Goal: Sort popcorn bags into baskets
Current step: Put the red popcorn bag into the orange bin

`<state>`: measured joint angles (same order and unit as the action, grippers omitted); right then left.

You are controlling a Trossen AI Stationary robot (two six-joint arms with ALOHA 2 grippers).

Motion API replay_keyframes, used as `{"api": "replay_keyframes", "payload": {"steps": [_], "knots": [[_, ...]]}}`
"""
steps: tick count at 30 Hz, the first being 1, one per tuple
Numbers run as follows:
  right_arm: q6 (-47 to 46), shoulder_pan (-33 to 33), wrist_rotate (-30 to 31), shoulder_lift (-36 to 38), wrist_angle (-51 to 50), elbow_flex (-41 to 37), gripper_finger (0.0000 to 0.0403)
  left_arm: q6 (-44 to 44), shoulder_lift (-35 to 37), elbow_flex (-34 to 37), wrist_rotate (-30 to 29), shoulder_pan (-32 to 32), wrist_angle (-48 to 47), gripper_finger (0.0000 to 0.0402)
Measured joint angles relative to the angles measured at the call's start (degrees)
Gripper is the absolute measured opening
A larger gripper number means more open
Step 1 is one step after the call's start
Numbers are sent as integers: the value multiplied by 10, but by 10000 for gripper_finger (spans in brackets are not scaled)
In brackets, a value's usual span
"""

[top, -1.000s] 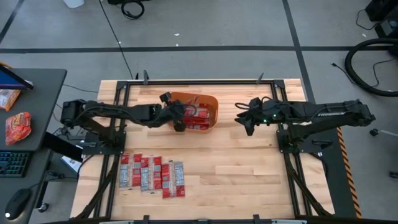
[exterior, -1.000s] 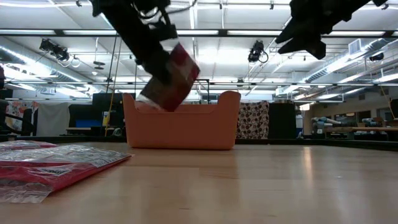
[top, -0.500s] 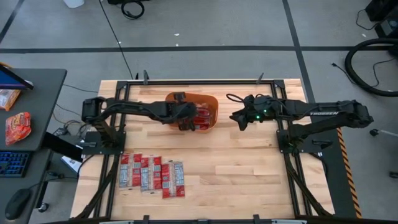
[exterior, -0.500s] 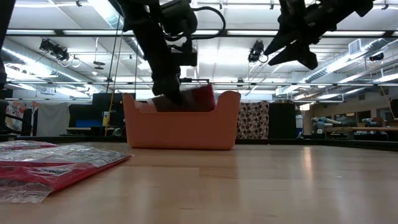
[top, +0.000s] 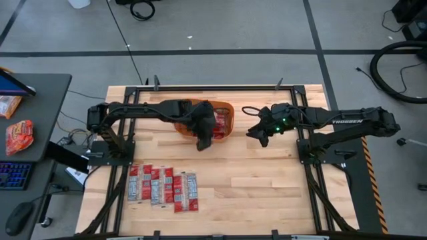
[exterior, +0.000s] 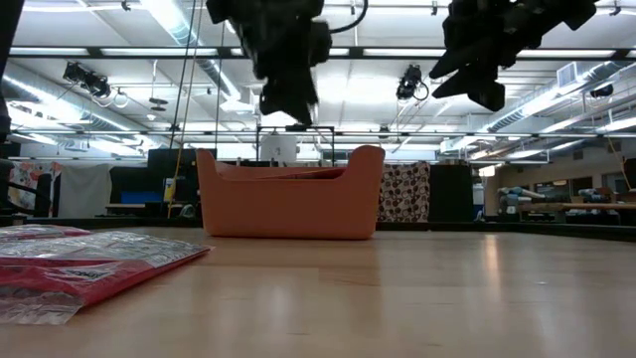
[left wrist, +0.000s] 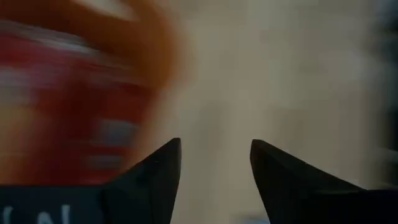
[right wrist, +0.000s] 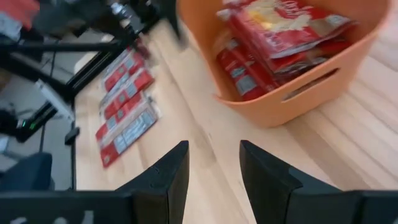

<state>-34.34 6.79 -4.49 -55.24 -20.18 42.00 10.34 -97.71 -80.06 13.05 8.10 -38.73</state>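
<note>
Left hand (top: 203, 143) has let its packet go and lifted clear of the orange tub (top: 227, 131)

Its fingers stand apart, empty, frame centre; popcorn bags (top: 163, 187) lie lower left on the table (top: 267, 180); right hand (top: 257, 136) hovers part-open, empty, right of tub.

Parted jaws beside tub (left wrist: 158, 37) (blurred).

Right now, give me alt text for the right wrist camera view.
An orange tub packed with red popcorn bags sits on the wooden table beyond the right gripper, its jaws open and empty. More red bags lie in a row on the table farther off.
</note>
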Motion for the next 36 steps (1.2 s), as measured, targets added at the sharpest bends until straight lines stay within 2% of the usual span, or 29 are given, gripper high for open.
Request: {"api": "replay_keyframes", "payload": {"steps": [2, 3, 5, 8, 13, 15, 19, 22, 26, 31, 34, 36], "knots": [[15, 0, -8, 0, 1, 0, 146, 48, 0, -3, 102, -14, 2, 190], [18, 0, -13, 0, 7, 0, 146, 75, 0, -3, 129, -24, 0, 187], [19, 0, -17, 0, 21, 0, 146, 124, -4, -3, 143, -51, -4, 183], [22, 0, -43, 0, 26, 0, 146, 193, -6, -2, 100, -103, -5, 181], [77, -29, -87, -14, 27, 0, 146, 301, -14, -2, -72, -210, -5, 180], [82, -48, -87, -27, 31, 0, 146, 358, -18, -2, -104, -246, -21, 180], [86, -85, -87, -62, 43, 0, 146, 457, -45, -2, -92, -294, -69, 180], [75, -107, -87, -84, 64, 0, 146, 492, -80, -1, -74, -322, -92, 180], [57, -129, -89, -102, 95, 0, 147, 487, -128, -2, -50, -346, -99, 180], [59, -159, -89, -103, 95, 0, 146, 443, -179, -2, -55, -353, -97, 180], [63, -177, -80, -96, 65, 0, 146, 441, -194, -4, -78, -347, -53, 180], [64, -187, -66, -94, 50, 1, 146, 439, -197, -5, -122, -338, 11, 180]]}}
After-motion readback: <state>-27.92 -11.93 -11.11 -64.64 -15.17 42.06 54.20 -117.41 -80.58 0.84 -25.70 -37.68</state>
